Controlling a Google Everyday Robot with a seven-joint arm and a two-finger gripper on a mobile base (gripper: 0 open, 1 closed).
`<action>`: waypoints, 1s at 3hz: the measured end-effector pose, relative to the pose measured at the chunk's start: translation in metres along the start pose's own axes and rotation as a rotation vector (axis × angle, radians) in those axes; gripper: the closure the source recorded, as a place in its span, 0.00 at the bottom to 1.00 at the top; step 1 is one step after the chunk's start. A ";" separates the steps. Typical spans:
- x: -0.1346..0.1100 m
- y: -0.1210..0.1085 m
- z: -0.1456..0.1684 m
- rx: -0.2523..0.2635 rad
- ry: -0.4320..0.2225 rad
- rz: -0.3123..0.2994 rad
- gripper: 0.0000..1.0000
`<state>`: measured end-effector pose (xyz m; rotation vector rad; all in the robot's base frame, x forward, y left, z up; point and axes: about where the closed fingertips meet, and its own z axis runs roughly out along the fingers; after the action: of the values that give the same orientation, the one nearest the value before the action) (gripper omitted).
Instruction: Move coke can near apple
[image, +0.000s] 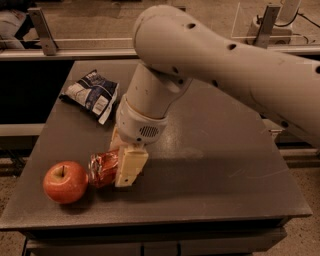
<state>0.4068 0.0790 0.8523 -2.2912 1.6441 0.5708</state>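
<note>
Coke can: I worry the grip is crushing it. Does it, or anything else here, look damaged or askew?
The coke can looks dented and lies on its side, not upright, clamped in the gripper close beside the apple on the table. The snack bag at the back left is crumpled. No spill shows.

Dim warm light; gripper (121, 169) clasping coke can (102, 170) casts soft shadow rightward.

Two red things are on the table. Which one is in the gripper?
The coke can, the dented one: the gripper is shut on it, low over the table. The round apple with a stem sits free beside it.
</note>
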 end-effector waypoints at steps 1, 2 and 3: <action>-0.001 0.001 0.000 0.001 0.002 -0.002 0.81; 0.004 0.001 0.008 -0.011 0.025 -0.013 0.58; 0.003 0.002 0.008 -0.009 0.027 -0.015 0.36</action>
<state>0.4047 0.0793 0.8438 -2.3258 1.6379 0.5478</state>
